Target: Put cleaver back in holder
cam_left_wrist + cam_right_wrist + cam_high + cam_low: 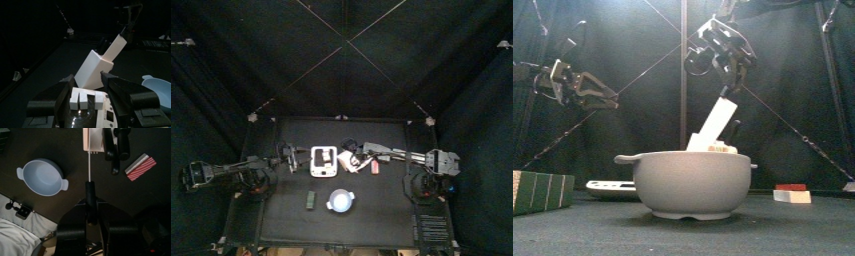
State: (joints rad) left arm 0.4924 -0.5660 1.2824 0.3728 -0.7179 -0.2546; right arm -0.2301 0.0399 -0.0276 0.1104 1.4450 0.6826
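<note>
The cleaver leans blade-down in the holder, its long axis slanting up to the right hand's jaws around its handle, grip unclear, while the left hand gapes empty beside the holder.

Cleaver stands tilted in the holder — bowl nearer the table's front edge.

My right arm reaches in across the middle, wrist bent so the right gripper hangs high and points downward, its jaws standing a little apart. My left arm sits back on its own side, raised, with the left gripper angled toward the centre and its jaws spread wide, closed on nothing.
</note>
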